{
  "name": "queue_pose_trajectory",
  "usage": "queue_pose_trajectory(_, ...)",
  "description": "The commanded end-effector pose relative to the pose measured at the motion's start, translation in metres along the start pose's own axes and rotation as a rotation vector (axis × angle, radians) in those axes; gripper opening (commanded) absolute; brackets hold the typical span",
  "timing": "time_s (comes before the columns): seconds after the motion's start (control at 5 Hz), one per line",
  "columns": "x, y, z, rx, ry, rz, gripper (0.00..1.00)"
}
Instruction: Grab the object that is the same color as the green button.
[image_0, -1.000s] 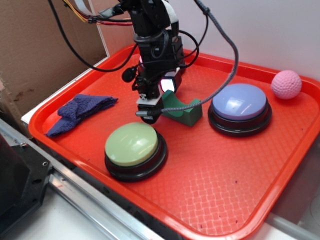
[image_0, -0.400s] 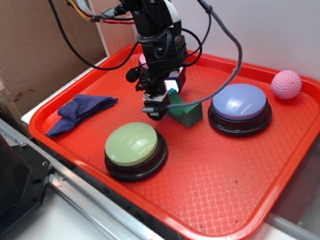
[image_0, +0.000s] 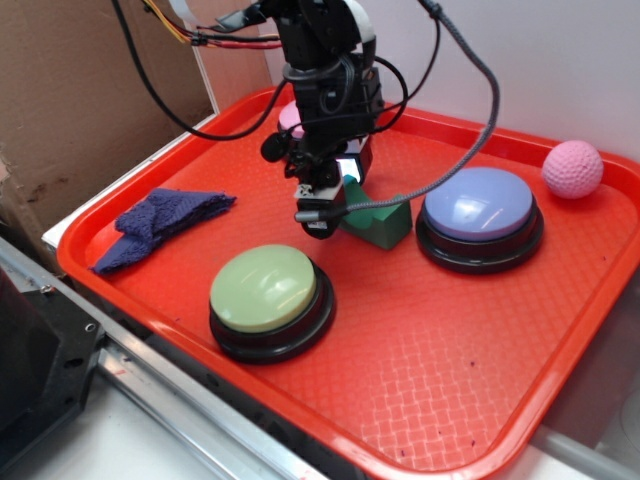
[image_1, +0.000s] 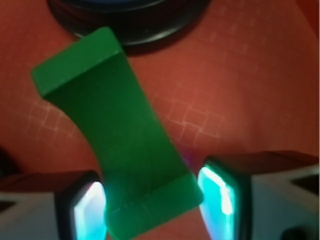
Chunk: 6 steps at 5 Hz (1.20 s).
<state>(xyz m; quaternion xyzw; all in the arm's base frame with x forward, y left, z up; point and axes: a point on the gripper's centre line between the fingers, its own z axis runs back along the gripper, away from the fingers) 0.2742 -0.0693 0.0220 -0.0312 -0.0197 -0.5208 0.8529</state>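
Observation:
The object, a small dark green block (image_0: 385, 222) with a curved notch, lies on the red tray (image_0: 430, 350) between the arm and the blue-lilac button. My gripper (image_0: 322, 212) is lowered over the block's left end. In the wrist view the block (image_1: 110, 125) runs up from between my fingers, and my gripper (image_1: 152, 205) straddles its near end. The left pad (image_1: 90, 210) sits at the block's edge and the right pad (image_1: 220, 195) against its other side, so the jaws are closed on the block. The pale green button (image_0: 265, 288) sits in front of the gripper.
A blue-lilac dome button (image_0: 478, 205) stands just right of the block, its black base (image_1: 130, 15) close to the block's far end. A pink ball (image_0: 573, 168) rests at the far right, a purple cloth (image_0: 160, 225) at the left. A pink button (image_0: 292, 118) peeks out behind the arm.
My gripper has moved right and closer around the block's left end. The block has shifted slightly to the right with it.

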Motion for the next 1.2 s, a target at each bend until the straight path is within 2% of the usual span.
queue_pose_trajectory(0.0,-0.017,0.003,0.084,0.027,-0.026,0.418,0.00)
queue_pose_trajectory(0.2,-0.022,0.000,0.122,0.046,0.069,0.668,0.00)
queue_pose_trajectory(0.4,-0.026,0.003,0.151,0.034,0.113,0.919,0.00)
queue_pose_trajectory(0.6,-0.028,0.007,0.169,0.070,0.094,1.169,0.00)
queue_pose_trajectory(0.8,-0.030,0.008,0.172,0.098,0.072,1.334,0.00)
queue_pose_trajectory(1.0,-0.030,0.010,0.167,0.070,0.083,1.341,0.00)
